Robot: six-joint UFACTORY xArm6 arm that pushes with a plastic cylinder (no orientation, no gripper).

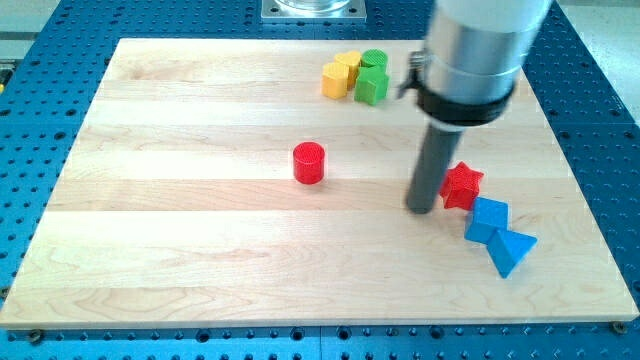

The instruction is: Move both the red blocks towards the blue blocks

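A red cylinder (309, 163) stands near the middle of the wooden board (200, 240). A red star-shaped block (463, 185) lies at the view's right, touching or almost touching a blue cube (488, 219) just below it. A blue triangular block (511, 251) sits against the cube's lower right. My tip (421, 208) rests on the board just left of the red star, close to or touching it, and well right of the red cylinder.
Two yellow blocks (341, 75) and two green blocks (372, 78) cluster at the view's top, left of the arm's wide grey body (470, 55). The board lies on a blue perforated table (600, 120).
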